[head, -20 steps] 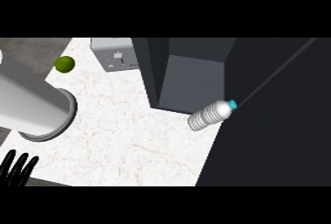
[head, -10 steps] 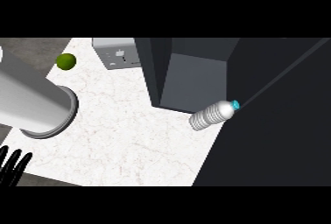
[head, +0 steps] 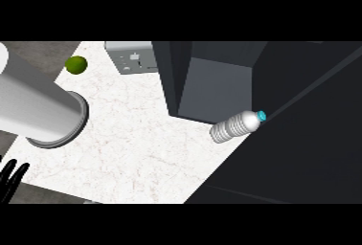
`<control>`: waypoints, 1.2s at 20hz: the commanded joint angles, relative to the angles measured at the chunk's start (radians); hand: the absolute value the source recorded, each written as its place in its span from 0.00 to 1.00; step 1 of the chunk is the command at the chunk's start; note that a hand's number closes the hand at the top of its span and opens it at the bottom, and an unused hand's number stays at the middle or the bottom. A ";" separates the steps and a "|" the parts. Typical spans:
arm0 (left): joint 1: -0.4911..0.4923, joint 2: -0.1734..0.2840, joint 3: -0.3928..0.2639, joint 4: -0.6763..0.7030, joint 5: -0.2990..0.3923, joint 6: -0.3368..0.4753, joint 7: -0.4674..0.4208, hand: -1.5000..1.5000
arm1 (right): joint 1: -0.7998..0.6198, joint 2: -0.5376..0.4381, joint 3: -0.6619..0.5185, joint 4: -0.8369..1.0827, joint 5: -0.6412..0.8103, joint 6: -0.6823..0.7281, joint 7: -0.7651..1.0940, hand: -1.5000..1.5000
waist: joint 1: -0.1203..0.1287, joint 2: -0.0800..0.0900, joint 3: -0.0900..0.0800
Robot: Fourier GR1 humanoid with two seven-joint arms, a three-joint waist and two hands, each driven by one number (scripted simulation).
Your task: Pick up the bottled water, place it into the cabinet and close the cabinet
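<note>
The bottled water (head: 235,128) is a ribbed clear bottle with a blue cap. It lies tilted at the counter's right edge, cap pointing up and right, just in front of the open dark grey cabinet (head: 212,83). No hand touches it. My left hand (head: 10,180) rests open at the lower left edge with its fingers up, far from the bottle. My right hand does not show. A broad dark panel (head: 304,143) fills the right side beside the bottle.
A large white-grey cylinder (head: 34,109) lies across the left of the white marble counter (head: 141,148). A green lime (head: 76,64) sits at the back left. A grey toaster-like appliance (head: 131,59) stands beside the cabinet.
The bottle stays where it was. The left hand has slid slightly toward the left edge, and the whole view has shifted a little.
</note>
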 commanded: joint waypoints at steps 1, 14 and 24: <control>0.010 0.012 0.014 0.001 0.012 -0.040 -0.015 0.00 | -0.122 0.117 -0.030 0.163 -0.082 -0.096 0.113 1.00 | 0.002 0.000 0.007; 0.031 -0.003 0.052 0.055 0.044 -0.082 -0.008 0.00 | -0.733 0.272 -0.353 0.756 0.013 -0.353 0.134 1.00 | -0.078 -0.021 0.013; 0.080 -0.015 0.064 0.022 0.033 -0.092 -0.001 0.00 | -0.965 0.251 -0.478 1.088 0.025 -0.327 0.029 1.00 | -0.100 -0.026 0.016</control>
